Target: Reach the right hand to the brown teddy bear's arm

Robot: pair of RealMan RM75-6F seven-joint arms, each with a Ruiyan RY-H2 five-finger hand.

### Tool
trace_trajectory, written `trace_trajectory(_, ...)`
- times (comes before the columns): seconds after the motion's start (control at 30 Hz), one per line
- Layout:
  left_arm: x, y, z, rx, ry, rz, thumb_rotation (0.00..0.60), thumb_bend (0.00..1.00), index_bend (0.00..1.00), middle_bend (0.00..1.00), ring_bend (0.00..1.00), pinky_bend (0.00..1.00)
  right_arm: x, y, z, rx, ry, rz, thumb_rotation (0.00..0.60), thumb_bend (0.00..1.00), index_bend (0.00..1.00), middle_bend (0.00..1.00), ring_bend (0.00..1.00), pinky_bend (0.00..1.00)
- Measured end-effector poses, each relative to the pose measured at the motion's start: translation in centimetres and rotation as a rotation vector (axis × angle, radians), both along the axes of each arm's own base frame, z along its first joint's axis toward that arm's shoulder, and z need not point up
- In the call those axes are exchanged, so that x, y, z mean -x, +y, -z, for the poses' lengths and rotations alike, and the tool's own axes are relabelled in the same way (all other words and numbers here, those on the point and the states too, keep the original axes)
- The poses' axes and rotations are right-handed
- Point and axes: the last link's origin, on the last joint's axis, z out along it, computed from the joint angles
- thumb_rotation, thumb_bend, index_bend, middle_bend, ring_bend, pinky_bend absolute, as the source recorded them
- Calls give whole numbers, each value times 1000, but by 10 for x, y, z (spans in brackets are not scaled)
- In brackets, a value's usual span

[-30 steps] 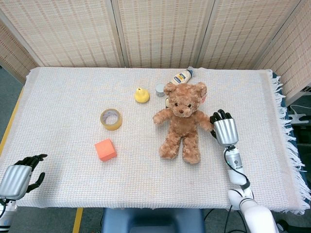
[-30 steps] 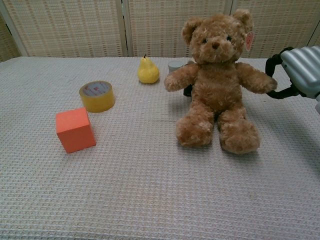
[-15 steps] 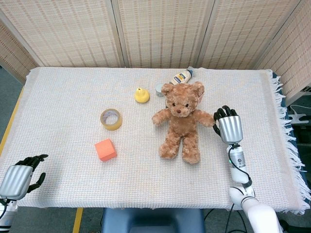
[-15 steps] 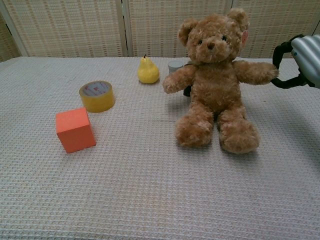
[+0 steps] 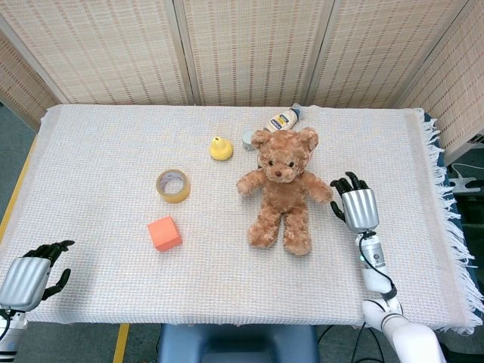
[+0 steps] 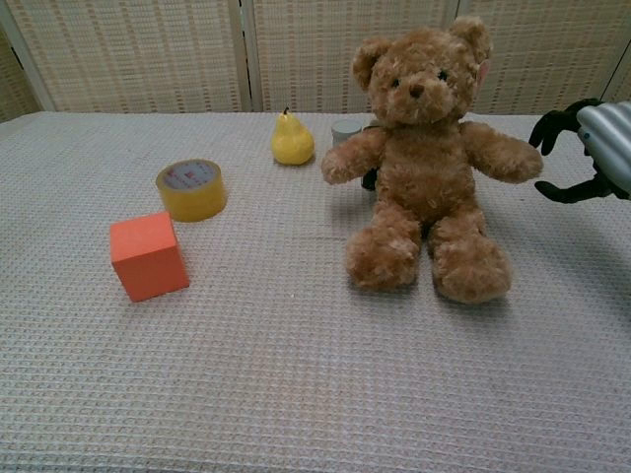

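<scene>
The brown teddy bear (image 5: 283, 189) (image 6: 426, 158) sits upright in the middle right of the table, arms spread. Its arm (image 5: 321, 189) (image 6: 503, 153) on the right side of both views sticks out toward my right hand (image 5: 355, 206) (image 6: 590, 148). That hand hovers just beside the paw with its black fingers spread, a small gap between them and the fur, nothing held. My left hand (image 5: 29, 274) hovers over the table's near left corner, fingers loosely apart and empty; the chest view does not show it.
An orange cube (image 5: 164, 233) (image 6: 148, 255), a roll of yellow tape (image 5: 173, 185) (image 6: 191, 188) and a yellow pear (image 5: 221, 148) (image 6: 292, 139) lie left of the bear. A bottle (image 5: 281, 119) and a small grey cap (image 5: 249, 140) (image 6: 345, 130) lie behind it. The cloth's fringed edge (image 5: 446, 204) runs along the right.
My right hand has let go of the bear's arm, spread its fingers and drawn back slightly to the right. The raised arm has dropped back down. The left hand has not moved.
</scene>
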Motion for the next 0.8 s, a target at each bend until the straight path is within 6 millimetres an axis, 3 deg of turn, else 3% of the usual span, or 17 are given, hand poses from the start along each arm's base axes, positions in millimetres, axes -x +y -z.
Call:
trace_trajectory(0.13, -1, 0, 1, 2, 4, 1, 600, 398, 241, 333, 327, 495, 7, 15, -6, -39, -45, 10, 600, 167, 9, 95, 0, 146)
trace_trajectory(0.27, -1, -1, 1, 5, 8, 2, 600, 398, 241, 333, 327, 495, 5, 40, -19, -98, -94, 24, 600, 166, 0, 82, 0, 144)
trace_trajectory(0.37, -1, -1, 2, 4, 11, 0, 600, 398, 241, 333, 328, 495, 0, 68, -38, -148, -126, 52, 600, 190, 0, 82, 0, 144)
trace_trajectory(0.6, -1, -1, 2, 5, 15, -8, 600, 397, 241, 334, 328, 497, 5, 142, -109, -164, -108, 205, 600, 217, 0, 82, 0, 144)
trace_trajectory(0.8, -2, -1, 3, 5, 21, -1, 600, 397, 242, 334, 329, 497, 23, 167, -122, -148, -16, 292, 600, 217, 0, 83, 0, 144)
